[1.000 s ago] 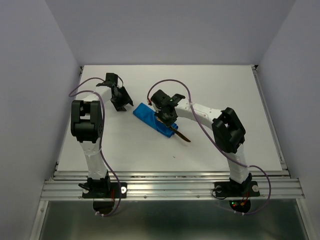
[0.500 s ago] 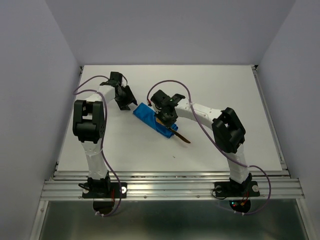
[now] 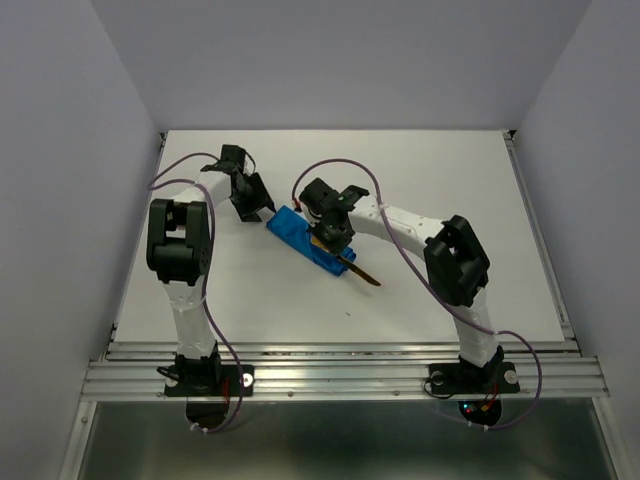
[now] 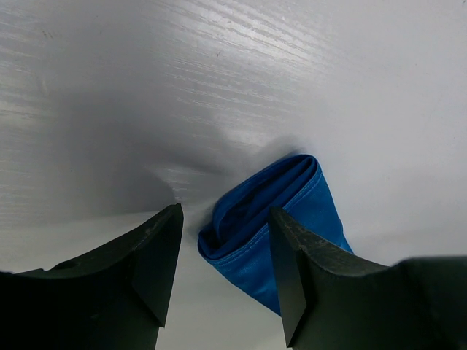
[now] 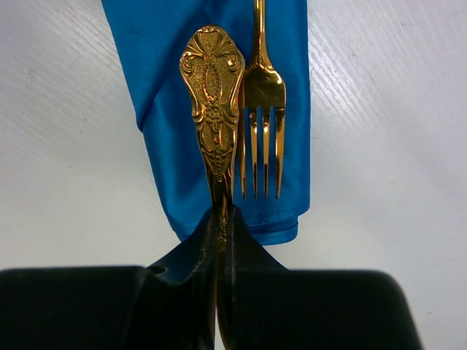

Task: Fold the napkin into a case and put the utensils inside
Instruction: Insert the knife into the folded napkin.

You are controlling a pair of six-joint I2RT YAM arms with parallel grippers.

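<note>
While the right pincer [image 5: 221, 219] clamps one utensil [image 5: 212, 95], the case [image 5: 175, 146] lies beneath.

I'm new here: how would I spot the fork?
On the white table, find the blue case mid-table. The gold fork lies on it, beside an ornate gold handle that the right gripper pinches; only the fork shows tines.

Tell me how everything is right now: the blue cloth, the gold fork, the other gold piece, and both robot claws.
Blue cloth: folded into a narrow pouch, lying flat on the table.
Fork: lying loose on the cloth, tines pointing toward the cloth's end.
Other gold utensil: pinched by the right gripper, fancy handle over the cloth.
Left gripper: open, holding nothing, over the cloth's layered end.
Right gripper: shut on the other gold utensil.
</note>
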